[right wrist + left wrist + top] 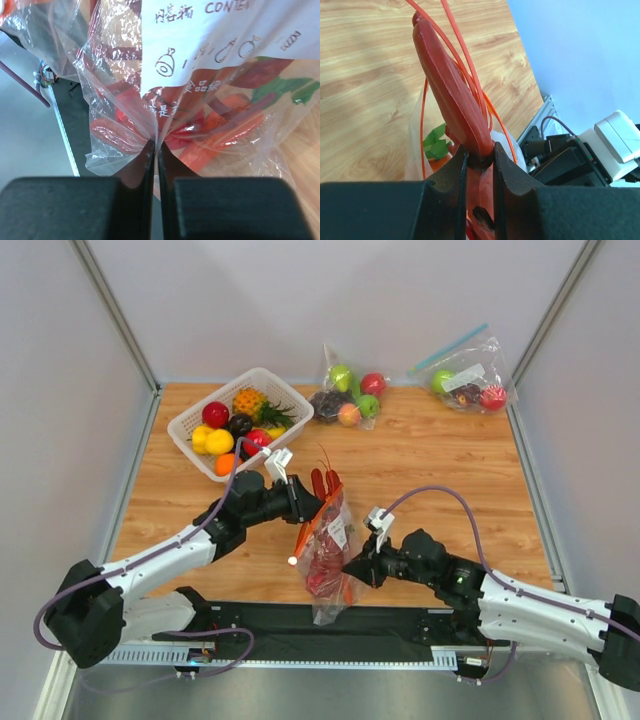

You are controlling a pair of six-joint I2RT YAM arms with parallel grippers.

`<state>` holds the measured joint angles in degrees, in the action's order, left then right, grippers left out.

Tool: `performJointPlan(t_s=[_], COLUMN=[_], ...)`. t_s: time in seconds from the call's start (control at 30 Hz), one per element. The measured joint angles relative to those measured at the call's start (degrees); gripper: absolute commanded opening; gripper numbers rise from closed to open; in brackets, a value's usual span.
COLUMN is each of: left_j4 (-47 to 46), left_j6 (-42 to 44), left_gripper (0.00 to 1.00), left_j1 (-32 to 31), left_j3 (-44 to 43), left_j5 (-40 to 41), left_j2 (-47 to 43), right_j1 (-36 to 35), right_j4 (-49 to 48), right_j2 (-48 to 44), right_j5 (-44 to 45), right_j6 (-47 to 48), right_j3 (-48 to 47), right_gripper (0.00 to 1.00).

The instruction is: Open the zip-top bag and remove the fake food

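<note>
Left gripper was clamped tight on the lobster, jaws only as far apart as the body was thick. Grip sat low on the body; the claw end and thin orange feelers ran clear past the fingertips.

Right gripper was all but closed, pinching a fold of film on the zip-top bag low on its side, just under the white label. No food between those fingers, only plastic.

Top view: the bag sat mid-table near the front edge, between the two arms. Its long axis ran roughly 12 to 6, mouth and lobster claws at 12, bag belly hanging toward 6. The orange-red zip strip slanted from about 1 to 7 down the bag's left side. The left arm came in from 9, the right from 4.

Key relation: the lobster lay along the bag's axis, with the left grip at the mouth end and the right grip further down. My read is that pulling the two apart along 12–6 should slide it out.

The carrot and other red pieces were inside, near the right fingers. Judged the lobster partly out.
</note>
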<state>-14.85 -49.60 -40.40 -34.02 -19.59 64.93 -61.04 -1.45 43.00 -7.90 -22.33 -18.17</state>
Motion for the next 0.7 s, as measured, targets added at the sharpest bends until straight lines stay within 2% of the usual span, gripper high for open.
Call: performJointPlan(t_s=[0.07,0.7], left_j4=[1.0,7.9], left_j6=[0.6,2.1], left_gripper=[0.00,0.00], left_j1=[0.1,6.1], left_j3=[0.0,0.0], left_j5=[0.2,0.0], left_j2=[-1.4,-11.4], right_j1=[0.0,2.9], right_j4=[0.1,9.4], right_j2=[-0.2,-2.3], right_j5=[0.4,11.5], right_j6=[0.2,6.2], right_j3=[-0.4,-5.6], right_gripper=[0.00,0.01])
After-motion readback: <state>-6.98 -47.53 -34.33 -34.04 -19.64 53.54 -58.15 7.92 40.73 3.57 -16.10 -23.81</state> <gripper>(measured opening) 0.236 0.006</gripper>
